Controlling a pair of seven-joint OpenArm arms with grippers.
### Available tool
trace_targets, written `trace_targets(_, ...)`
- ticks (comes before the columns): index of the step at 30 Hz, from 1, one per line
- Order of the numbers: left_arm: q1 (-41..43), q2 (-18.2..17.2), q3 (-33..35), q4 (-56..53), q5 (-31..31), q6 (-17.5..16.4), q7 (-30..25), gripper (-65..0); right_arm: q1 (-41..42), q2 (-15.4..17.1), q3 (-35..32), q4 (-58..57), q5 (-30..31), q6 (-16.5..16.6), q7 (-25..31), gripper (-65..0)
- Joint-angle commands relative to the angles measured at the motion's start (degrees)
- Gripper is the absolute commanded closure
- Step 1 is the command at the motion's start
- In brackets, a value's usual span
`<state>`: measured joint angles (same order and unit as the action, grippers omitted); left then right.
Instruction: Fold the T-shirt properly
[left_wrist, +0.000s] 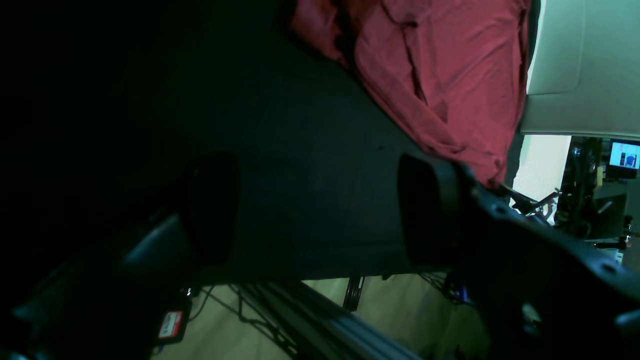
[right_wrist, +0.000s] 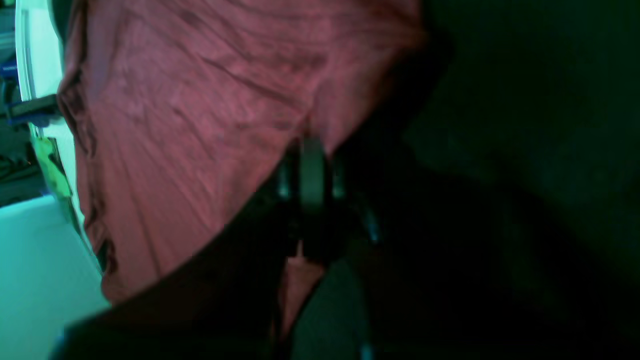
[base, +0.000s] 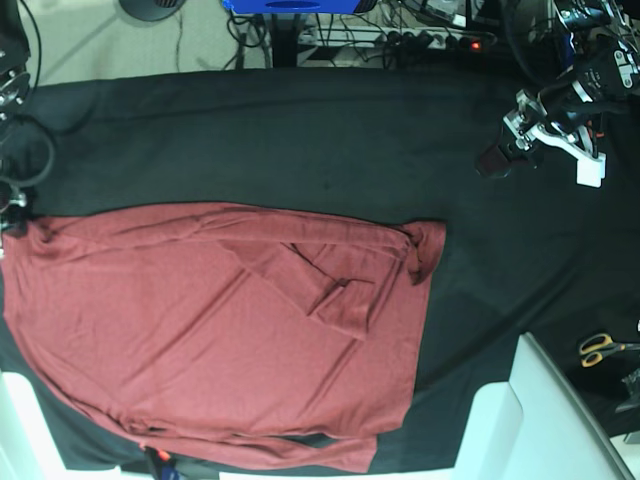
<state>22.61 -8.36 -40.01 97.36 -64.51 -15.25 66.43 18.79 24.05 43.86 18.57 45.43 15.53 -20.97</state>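
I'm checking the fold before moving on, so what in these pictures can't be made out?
- T-shirt, base view: its lower hem is cut off by the bottom edge.
- Right gripper, right wrist view: blurred and dark, shut on the T-shirt's edge; in the base view only the arm's edge shows at far left.
- Left gripper, left wrist view: open, the left finger lost in shadow.
- Scissors, base view: too small for detail.

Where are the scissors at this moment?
In the base view the scissors lie on the black table cover at the far right edge, just right of the white panel, well apart from the T-shirt.
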Motion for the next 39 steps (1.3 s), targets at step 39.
trace_targets(39,-27.4,4.8,0.23,-38.77,12.42,-0.36,-10.83,-47.7,0.86,1.22,0.14,0.73,-0.29,-0.01,-2.63,-0.2)
